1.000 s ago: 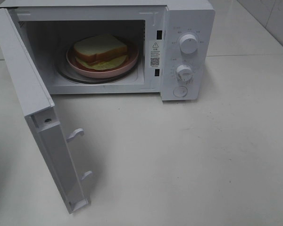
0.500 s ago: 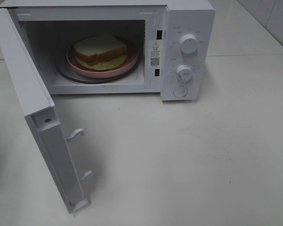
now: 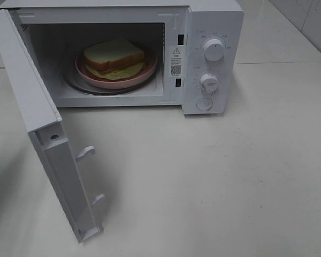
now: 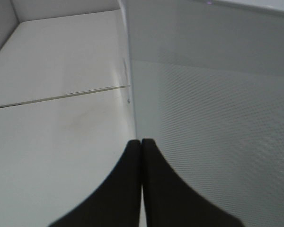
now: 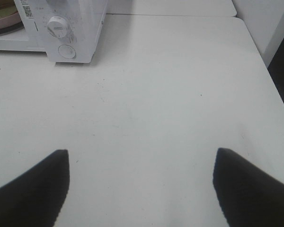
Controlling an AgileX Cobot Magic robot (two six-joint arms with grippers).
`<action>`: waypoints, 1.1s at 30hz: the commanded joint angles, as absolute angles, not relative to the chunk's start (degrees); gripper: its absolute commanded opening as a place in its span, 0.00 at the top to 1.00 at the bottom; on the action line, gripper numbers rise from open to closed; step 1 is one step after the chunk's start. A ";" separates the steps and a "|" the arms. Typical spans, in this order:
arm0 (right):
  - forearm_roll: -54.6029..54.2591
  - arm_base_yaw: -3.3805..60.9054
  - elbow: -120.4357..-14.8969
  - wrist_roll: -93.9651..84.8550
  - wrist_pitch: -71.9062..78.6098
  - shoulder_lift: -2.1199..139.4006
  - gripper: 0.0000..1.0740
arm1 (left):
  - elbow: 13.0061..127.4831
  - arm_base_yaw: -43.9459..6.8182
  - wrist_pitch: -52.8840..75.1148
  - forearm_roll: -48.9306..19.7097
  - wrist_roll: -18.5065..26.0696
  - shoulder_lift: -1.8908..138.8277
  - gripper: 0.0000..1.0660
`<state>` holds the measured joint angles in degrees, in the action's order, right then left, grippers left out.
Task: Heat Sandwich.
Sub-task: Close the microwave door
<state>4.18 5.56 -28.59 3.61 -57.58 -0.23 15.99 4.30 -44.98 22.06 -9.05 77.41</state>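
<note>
The sandwich [image 3: 113, 54] lies on a round pink plate [image 3: 116, 80] inside the open white microwave [image 3: 214, 21]. The microwave door [image 3: 32, 101] stands swung out toward the front left. Neither gripper shows in the exterior high view. In the left wrist view my left gripper [image 4: 141, 142] is shut and empty, its tips close to the outer face of the door [image 4: 213, 118]. In the right wrist view my right gripper [image 5: 141, 152] is open and empty above the bare table, well back from the microwave's control panel [image 5: 61, 28]. A sliver of the plate [image 5: 2, 20] shows there.
The microwave has two knobs [image 3: 214, 49] [image 3: 208, 82] and a round button [image 3: 204, 104] on its right panel. The door has two latch hooks [image 3: 85, 152] on its inner edge. The white table [image 3: 214, 182] spreads in front and to the right; its right edge [image 5: 270, 75] drops off.
</note>
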 commanded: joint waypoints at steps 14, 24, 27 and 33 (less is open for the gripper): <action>4.30 5.39 -28.65 4.13 -57.01 -1.78 0.30 | 21.26 -6.13 -53.23 23.49 -8.94 89.55 1.00; 4.30 5.39 -28.65 4.18 -57.01 -1.78 0.30 | 24.41 -14.09 -52.94 13.58 -8.48 92.65 1.00; 4.30 5.39 -28.65 4.18 -57.01 -1.78 0.30 | 25.55 -16.50 -52.83 11.17 -7.73 93.97 1.00; 4.30 5.39 -28.65 4.35 -57.01 -1.78 0.30 | 28.65 -21.37 -52.31 6.99 -4.98 96.89 1.00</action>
<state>4.18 5.56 -28.59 3.61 -57.58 -0.23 27.56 -20.17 -52.14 8.94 -5.67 96.37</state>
